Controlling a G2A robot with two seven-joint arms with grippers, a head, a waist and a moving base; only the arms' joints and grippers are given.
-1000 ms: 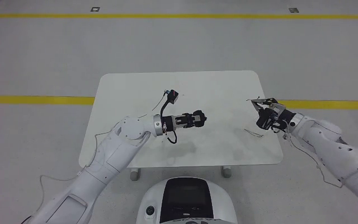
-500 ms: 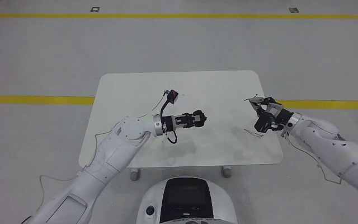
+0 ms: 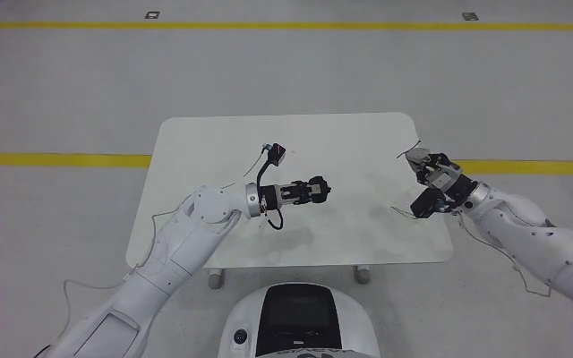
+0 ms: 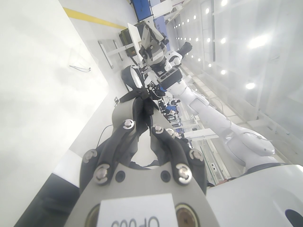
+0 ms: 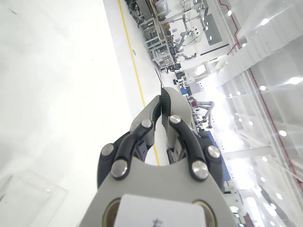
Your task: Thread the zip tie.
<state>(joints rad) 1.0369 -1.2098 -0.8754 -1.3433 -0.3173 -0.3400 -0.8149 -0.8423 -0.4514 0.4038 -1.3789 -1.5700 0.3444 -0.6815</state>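
Three zip ties are counted. One zip tie [image 5: 158, 76] is pinched in the clenched right gripper [image 5: 161, 94], with its thin end projecting past the fingertips. Two more zip ties lie near that gripper on the white table [image 3: 224, 161]. The left gripper [image 4: 142, 95] is seen clenched; any contents cannot be told. The table is surrounded by grey floor with yellow lines [image 3: 72, 159].
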